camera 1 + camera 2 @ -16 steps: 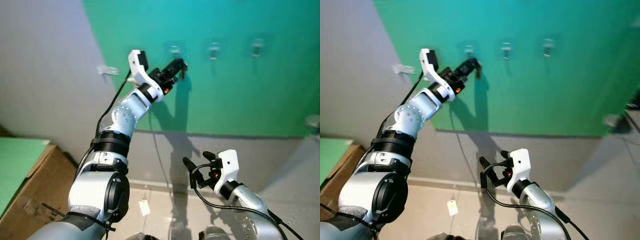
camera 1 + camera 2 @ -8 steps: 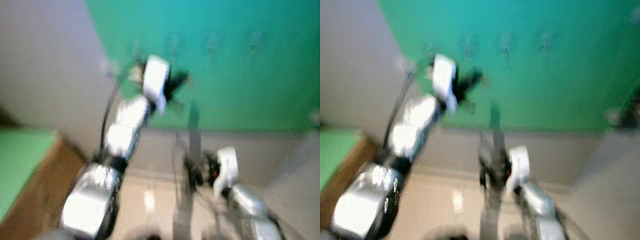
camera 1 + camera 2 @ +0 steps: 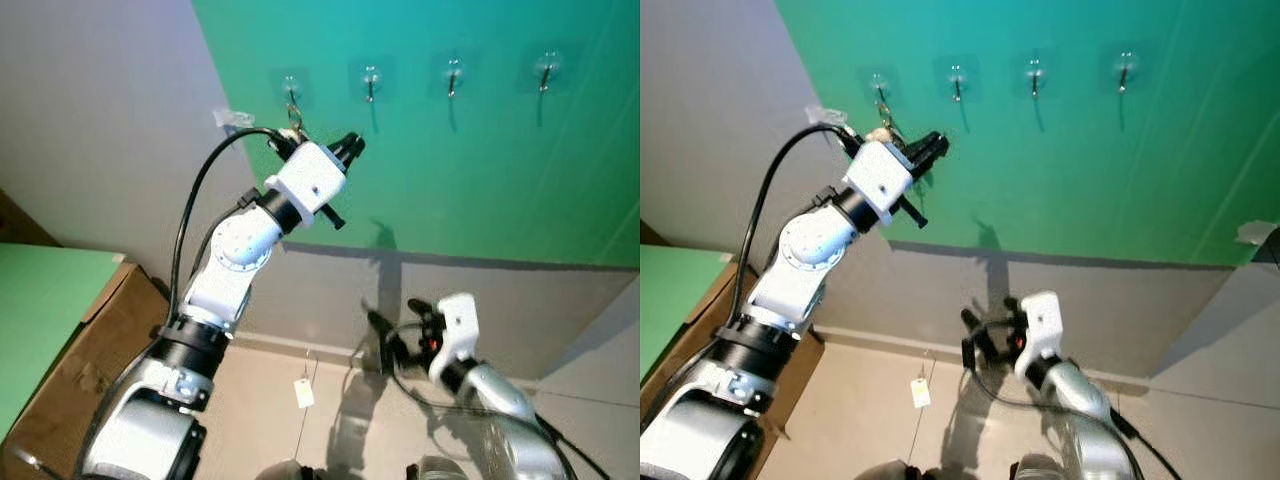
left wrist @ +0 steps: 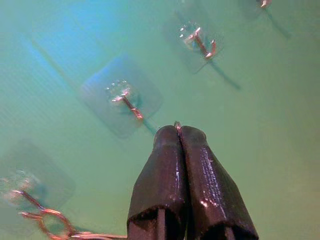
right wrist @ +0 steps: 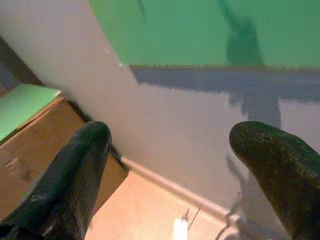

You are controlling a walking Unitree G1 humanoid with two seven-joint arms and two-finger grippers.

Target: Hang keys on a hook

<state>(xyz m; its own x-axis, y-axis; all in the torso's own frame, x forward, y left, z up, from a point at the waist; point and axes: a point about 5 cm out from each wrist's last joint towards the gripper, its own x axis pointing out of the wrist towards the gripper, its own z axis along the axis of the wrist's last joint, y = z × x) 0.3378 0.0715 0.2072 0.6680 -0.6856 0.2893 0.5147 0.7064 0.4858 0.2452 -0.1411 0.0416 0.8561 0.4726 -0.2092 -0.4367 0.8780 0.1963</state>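
Several clear stick-on hooks run in a row on the green wall. A copper key ring point(image 4: 50, 222) with a pale bit under it point(image 3: 296, 124) hangs on the leftmost hook point(image 3: 290, 86). My left gripper point(image 3: 351, 145) is raised just off the wall, below and between the first and second hook point(image 4: 125, 100). Its fingers are shut, and a sliver of copper wire point(image 4: 177, 123) peeks from their tips; I cannot tell what it belongs to. My right gripper point(image 3: 393, 312) is held low, open with nothing in it.
A cardboard box point(image 3: 90, 350) with a green top stands at the left by the grey wall. A white tag point(image 3: 303, 393) with a thin string lies on the tiled floor. A scrap of white tape point(image 3: 232, 118) sticks to the grey wall.
The view swung after a blurred moment and now takes in a fourth hook. My left wrist has turned over, and its gripper has come off the hook it was touching.
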